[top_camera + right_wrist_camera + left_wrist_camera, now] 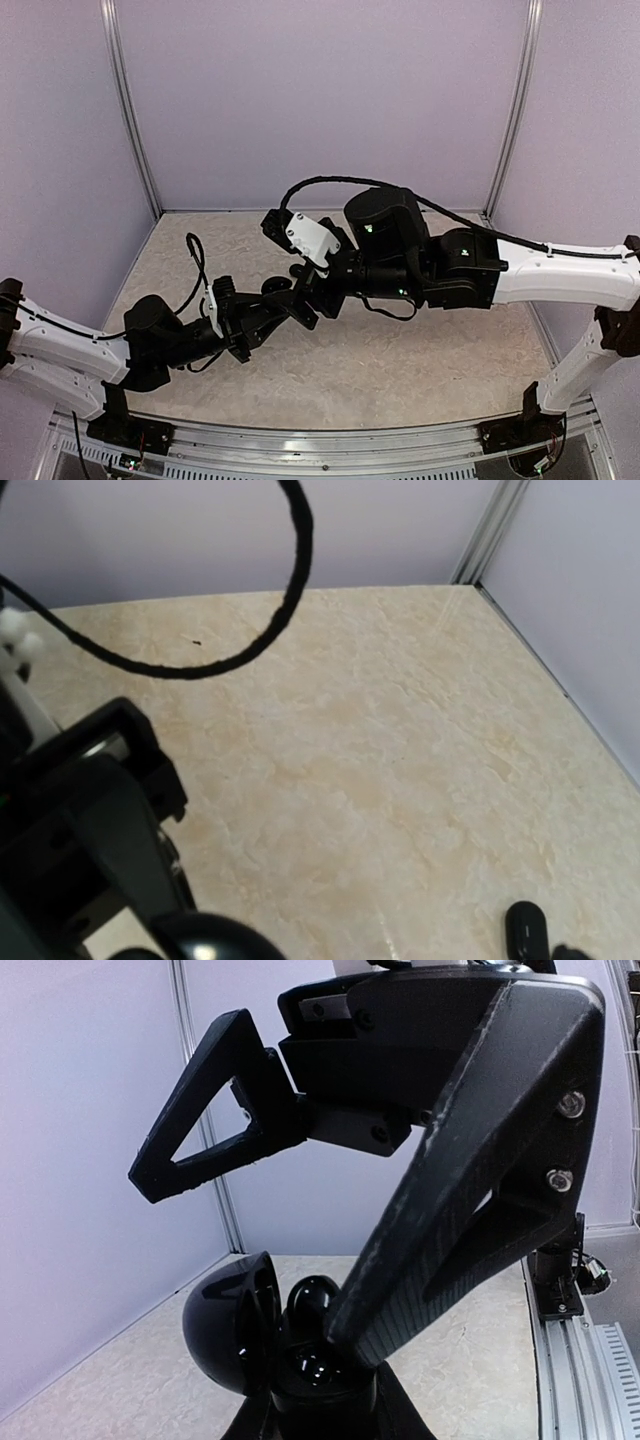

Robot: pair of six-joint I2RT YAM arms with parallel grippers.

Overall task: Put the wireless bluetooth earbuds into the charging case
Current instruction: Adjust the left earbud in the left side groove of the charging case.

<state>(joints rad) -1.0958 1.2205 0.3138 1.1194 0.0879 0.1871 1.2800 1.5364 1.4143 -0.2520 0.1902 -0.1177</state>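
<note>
1. Tabletop [400,360]: pale marbled surface carrying the work. Both arms reach inward from the near edge and meet over its middle.
2. Right arm [560,275] and left arm [60,345]: the two converge, so that one can present the case while the other loads it, judging by the task.
3. Right gripper [243,1267]: fingers spread wide and holding nothing. In the left wrist view one finger [450,1210] slants down with its tip at the open mouth of the case. The other stands well off to the side.
4. Left gripper [320,1415]: fingers clenched on the charging case [305,1370] from below. This grip likely steadies the case against the push of insertion.
5. Charging case: held in front of the left wrist camera, mouth upward. Its lid [225,1335] is swung open to one side, leaving the wells exposed to the right finger above.
6. Glossy rounded form [315,1295] inside the case, just beside the right fingertip: possibly a seated bud, but this cannot be told for certain.
7. Earbud [525,928]: a small black oval lying loose on the tabletop, in the lower right of the right wrist view. It lies apart from both sets of fingers and outside the case, so by this judgement it remains to be inserted.
</note>
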